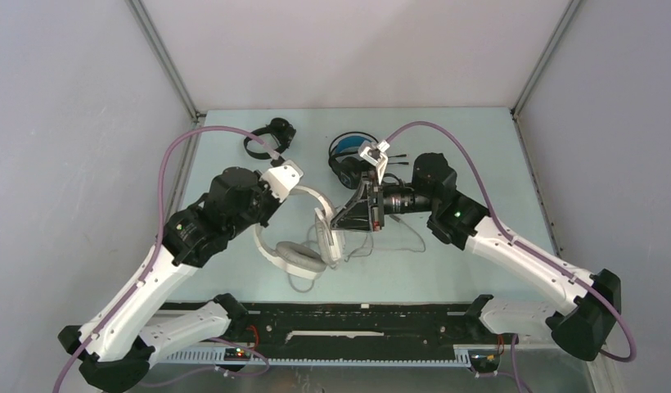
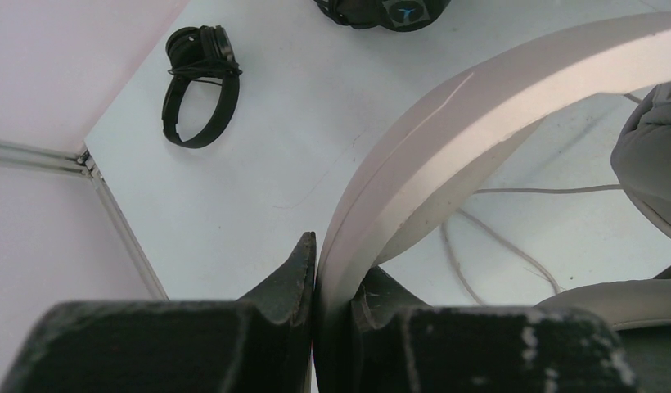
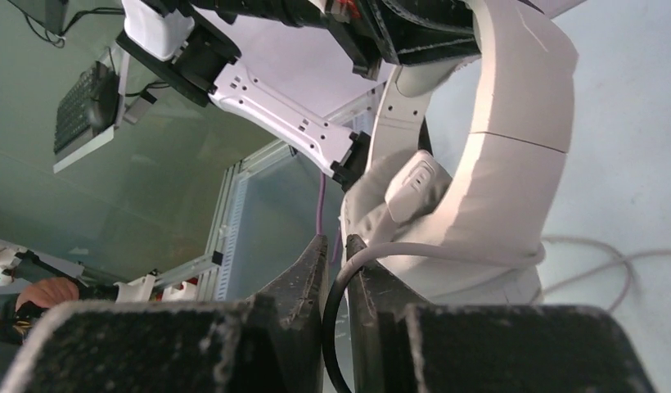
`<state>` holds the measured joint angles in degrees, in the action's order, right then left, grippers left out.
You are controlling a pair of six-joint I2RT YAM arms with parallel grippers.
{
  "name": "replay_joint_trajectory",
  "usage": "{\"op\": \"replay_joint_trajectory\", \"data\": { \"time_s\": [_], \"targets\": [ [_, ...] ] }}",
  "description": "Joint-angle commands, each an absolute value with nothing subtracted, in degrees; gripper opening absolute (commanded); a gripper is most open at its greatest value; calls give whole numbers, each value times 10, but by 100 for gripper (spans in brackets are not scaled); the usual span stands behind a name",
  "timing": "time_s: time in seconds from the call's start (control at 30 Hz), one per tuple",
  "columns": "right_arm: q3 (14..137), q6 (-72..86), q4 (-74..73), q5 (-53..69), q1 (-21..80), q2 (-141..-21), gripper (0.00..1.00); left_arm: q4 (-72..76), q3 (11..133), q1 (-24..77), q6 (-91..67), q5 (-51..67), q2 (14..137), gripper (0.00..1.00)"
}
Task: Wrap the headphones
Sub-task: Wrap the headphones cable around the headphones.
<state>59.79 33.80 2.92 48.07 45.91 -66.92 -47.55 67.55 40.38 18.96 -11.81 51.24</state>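
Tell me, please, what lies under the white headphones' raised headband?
Under the white headphones, bare table and loops of pale cable show; the left pincer hides the rest.

My left tool (image 2: 316,270) pinches the white headphones (image 1: 295,246) headband; my right tool (image 3: 336,262) grips their cable (image 3: 336,319)

The scene is evenly and softly lit from above, only faint shadows being cast on the bench (image 1: 447,135), while the nearest parts are blurred in both wrist views.
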Motion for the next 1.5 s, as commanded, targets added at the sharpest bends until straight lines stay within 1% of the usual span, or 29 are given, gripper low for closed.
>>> {"op": "replay_joint_trajectory", "data": {
  "time_s": [0.0, 0.1, 0.17, 0.23, 0.37, 0.47, 0.73, 0.87, 1.0, 1.17, 1.47],
  "targets": [
    [632, 384, 146, 486, 474, -680, 17, -432, 668, 403, 140, -165, 509, 0],
    [635, 384, 170, 473, 484, -688, 20, -427, 676, 403, 101, -190, 523, 0],
    [648, 374, 158, 459, 489, -695, 24, -422, 680, 403, 85, -188, 528, 0],
    [662, 372, 149, 450, 492, -707, 26, -409, 678, 403, 69, -192, 527, 0],
    [672, 405, 186, 457, 498, -737, 26, -388, 668, 403, 41, -209, 521, 0],
    [679, 402, 200, 456, 515, -752, 26, -392, 679, 403, 11, -233, 535, 0],
    [691, 349, 169, 405, 551, -764, 26, -388, 700, 402, -96, -293, 562, 0],
    [690, 289, 123, 350, 569, -749, 26, -387, 706, 395, -143, -319, 564, 0],
    [690, 237, 86, 328, 578, -735, 26, -371, 709, 387, -182, -321, 560, 0],
    [690, 182, 44, 268, 592, -728, 26, -349, 709, 382, -214, -324, 553, 0],
    [690, 63, 4, 113, 665, -734, 27, -328, 720, 357, -289, -268, 546, 0]
  ]
}}
